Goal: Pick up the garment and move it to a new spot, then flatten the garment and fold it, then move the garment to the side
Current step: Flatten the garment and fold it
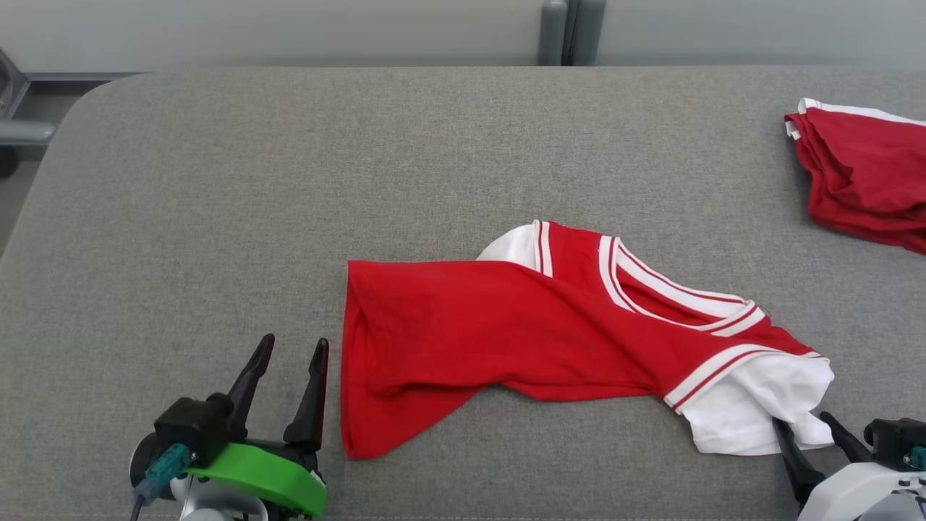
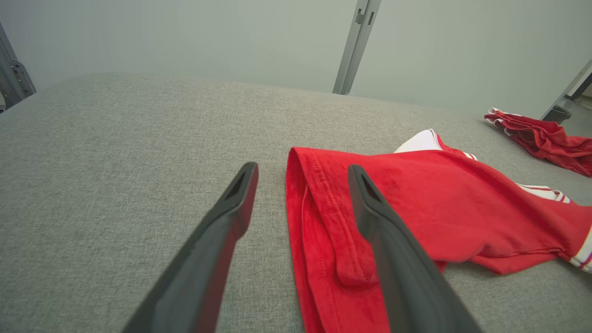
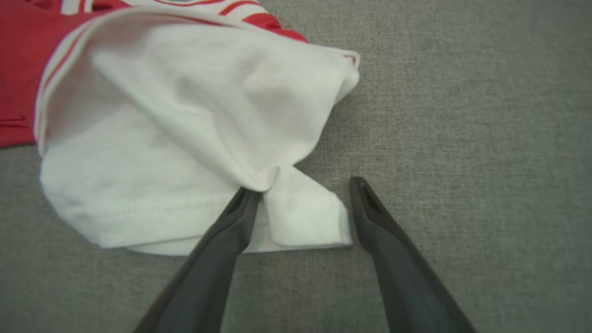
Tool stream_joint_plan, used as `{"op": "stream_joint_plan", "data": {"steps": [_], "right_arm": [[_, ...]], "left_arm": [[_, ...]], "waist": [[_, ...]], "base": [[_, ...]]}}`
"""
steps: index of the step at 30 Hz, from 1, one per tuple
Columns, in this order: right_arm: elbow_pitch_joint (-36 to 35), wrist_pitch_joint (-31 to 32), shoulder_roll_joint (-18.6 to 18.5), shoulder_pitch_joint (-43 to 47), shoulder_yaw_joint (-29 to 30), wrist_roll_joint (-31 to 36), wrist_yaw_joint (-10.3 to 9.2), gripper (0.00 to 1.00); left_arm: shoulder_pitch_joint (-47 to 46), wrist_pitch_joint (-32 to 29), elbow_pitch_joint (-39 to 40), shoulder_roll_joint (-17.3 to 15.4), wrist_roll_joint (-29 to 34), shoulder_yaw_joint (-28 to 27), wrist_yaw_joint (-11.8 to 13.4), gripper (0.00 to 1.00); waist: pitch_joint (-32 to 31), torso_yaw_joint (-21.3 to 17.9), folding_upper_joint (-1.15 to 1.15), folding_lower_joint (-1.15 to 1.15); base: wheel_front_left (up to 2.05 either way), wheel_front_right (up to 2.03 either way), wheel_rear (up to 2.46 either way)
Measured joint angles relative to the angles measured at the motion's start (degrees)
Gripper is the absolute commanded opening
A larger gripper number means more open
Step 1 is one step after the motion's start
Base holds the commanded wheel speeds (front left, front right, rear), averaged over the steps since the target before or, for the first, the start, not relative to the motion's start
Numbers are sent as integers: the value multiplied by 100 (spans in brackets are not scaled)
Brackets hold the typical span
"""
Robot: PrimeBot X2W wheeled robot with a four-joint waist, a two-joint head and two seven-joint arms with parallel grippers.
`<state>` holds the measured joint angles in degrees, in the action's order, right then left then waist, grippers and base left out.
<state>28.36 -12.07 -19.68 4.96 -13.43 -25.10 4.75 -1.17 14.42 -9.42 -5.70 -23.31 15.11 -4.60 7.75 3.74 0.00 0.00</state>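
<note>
A lab or robot test room is suggested rather than a home. A wide work surface (image 1: 217, 181) is covered in plain grey woven fabric and is rounded at its far left corner. It is backed by bare, pale grey-green wall panels (image 2: 185, 37), which are divided by an upright grey metal post (image 1: 553, 32). Part of a grey metal frame (image 1: 25, 132) is seen beyond the left edge. Two alike pieces are laid on the surface: a red and white garment (image 1: 506, 333) in the middle and a second red garment (image 1: 861, 174) at the far right.
</note>
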Motion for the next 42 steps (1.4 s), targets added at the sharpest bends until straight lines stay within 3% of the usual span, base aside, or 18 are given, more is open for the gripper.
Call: {"op": "stream_joint_plan", "data": {"steps": [1, 3, 4, 6, 8, 9, 17, 22, 36, 37, 38, 42], "right_arm": [[20, 0, 9, -46, -4, -16, 4, 99], [71, 0, 29, -117, -4, -27, 30, 71], [94, -2, 34, -127, -3, -49, 31, 51], [141, -43, 35, -127, 2, -85, 71, 37], [169, -52, 35, -127, 7, -146, 80, 8], [179, -52, 38, -127, 9, -183, 91, 0], [187, -105, 42, -132, 40, -270, 179, 0], [185, -108, 15, -246, 14, -270, 180, 0], [167, -135, -14, -503, -56, -261, 226, 0], [167, -138, -16, -504, -55, -261, 229, 0], [168, -152, -16, -505, -56, -261, 230, 0], [171, -153, -16, -519, -64, -261, 230, 0]], "left_arm": [[-7, 0, -1, 4, 4, -9, 0, 100], [-7, 0, -13, 14, 42, -12, -1, 100], [-7, 0, -22, 24, 42, -15, -1, 100], [-7, 0, -27, 51, 42, -20, -8, 100], [-7, 0, -30, 74, 51, -10, -40, 100], [-7, 0, -40, 79, 51, 13, -43, 100], [-13, -40, -154, 114, 109, 713, -155, 100], [-193, -258, -433, 81, 456, 1089, -180, 100], [-765, -480, -1263, -178, 812, 1282, -201, 100], [-778, -479, -1306, -165, 812, 1291, -202, 82], [-801, -479, -1372, -143, 812, 1303, -202, 82], [-862, -470, -1507, -92, 812, 1312, -203, 0]], "waist": [[7, 9, 0, 0], [16, 21, 0, 0], [18, 27, 0, 0], [21, 38, 0, 0], [26, 45, 0, 0], [29, 48, 0, 0], [103, 14, 0, 0], [169, -63, 0, 0], [328, -287, 0, 0], [330, -289, 0, 0], [332, -290, 0, 0], [332, -291, 0, 0]], "base": [[0, 0, 0], [0, 0, 0], [0, 0, 0], [0, 0, 0], [0, 0, 0], [0, 0, 0], [0, 0, 0], [0, 0, 0], [0, 0, 0], [0, 0, 0], [0, 0, 0], [0, 0, 0]]}}
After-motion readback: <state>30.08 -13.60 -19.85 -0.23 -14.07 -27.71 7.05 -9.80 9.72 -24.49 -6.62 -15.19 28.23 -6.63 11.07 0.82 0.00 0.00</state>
